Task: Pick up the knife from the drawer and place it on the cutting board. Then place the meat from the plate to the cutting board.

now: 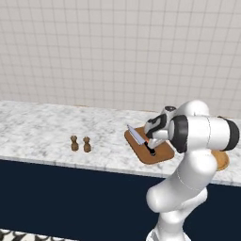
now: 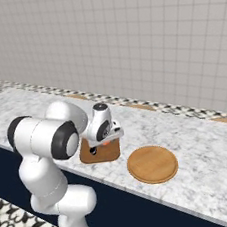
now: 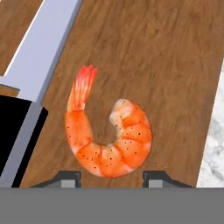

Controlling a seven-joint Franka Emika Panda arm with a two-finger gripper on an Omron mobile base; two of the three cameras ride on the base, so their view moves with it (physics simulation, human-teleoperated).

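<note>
Brown wood of one cutting board [image 3: 144, 52] carries one shrimp-shaped piece of meat [image 3: 109, 140], orange-red and curled, lying flat beside one knife [image 3: 37, 70], whose silver-grey blade and black handle run along the board's edge in the hand view. The gripper [image 3: 111, 178] sits low over the meat, its two dark finger tips standing apart on either side of the curl's lower bend; whether they press on it cannot be told. From the left base view, the knife [image 1: 140, 139] lies across the board [image 1: 157, 153] on one white-veined marble counter [image 1: 42, 132], with two small brown shakers [image 1: 80, 144] side by side, well apart from the board. From the right base view, one round orange-tan plate [image 2: 152, 164] rests bare just beside the board [image 2: 103, 154].
</note>
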